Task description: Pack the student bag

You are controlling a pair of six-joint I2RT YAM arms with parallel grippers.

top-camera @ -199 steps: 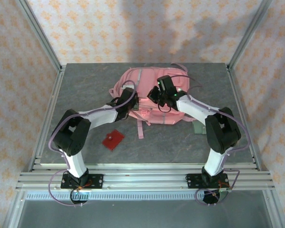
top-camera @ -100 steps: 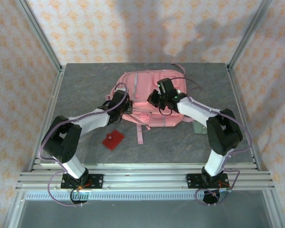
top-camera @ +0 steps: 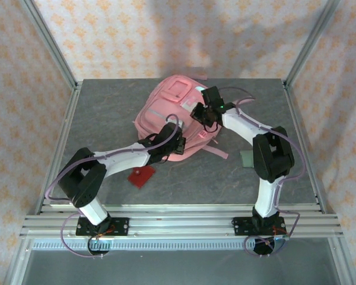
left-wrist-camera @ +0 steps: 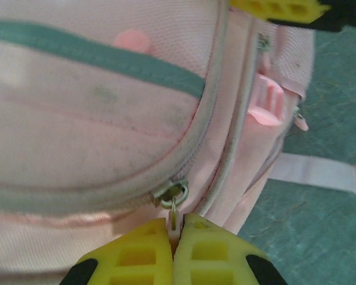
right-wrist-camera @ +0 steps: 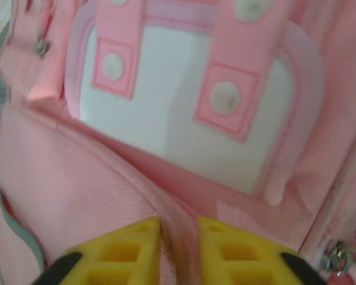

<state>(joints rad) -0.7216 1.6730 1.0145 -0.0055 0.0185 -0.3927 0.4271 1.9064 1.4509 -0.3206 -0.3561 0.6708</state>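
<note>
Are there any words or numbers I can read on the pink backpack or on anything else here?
No text can be read anywhere.
The white patch on the student bag is blank.
The small red square on the table is too small to tell whether it bears any writing.
</note>
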